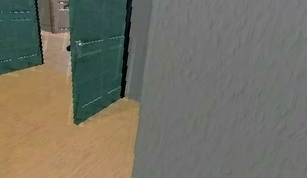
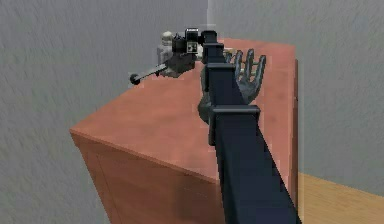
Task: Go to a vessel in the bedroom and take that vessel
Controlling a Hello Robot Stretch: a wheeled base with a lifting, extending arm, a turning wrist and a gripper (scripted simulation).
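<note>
In the arm side view, the dark square arm (image 2: 240, 150) is seen rising from the bottom edge and reaching out over a reddish-brown dresser (image 2: 150, 130). A strip of wooden floor (image 2: 340, 200) is seen at the lower right, beside the dresser's side. On the dresser top, just right of the arm's far part, a dark hand-shaped sculpture (image 2: 247, 75) is set upright with its fingers spread. At the arm's far end the two white marked squares (image 2: 210, 38) are seen. Left of them the gripper (image 2: 138, 76) is stretched toward the dresser's far left corner, its thin fingers (image 2: 150, 72) lying low above the top. How the fingers are set cannot be told. Whether anything is held cannot be told either, since the dresser top lies right behind them. A small pale object (image 2: 164, 42) is seen at the gripper's body, by the dresser's far edge. It is too small to be made out as the vessel, and whether it is touched cannot be told. A grey wall (image 2: 70, 50) is seen behind the dresser.

In the forward view, a light wooden floor (image 1: 33, 140) is seen nearest. The right half is taken up by a close grey wall face (image 1: 251, 102). Past its edge a teal panelled door (image 1: 98, 38) is swung wide. A second teal door (image 1: 6, 14) is seen farther off at the left. Between the two doors, something pale grey (image 1: 58, 2) is glimpsed, too far off to be named.
</note>
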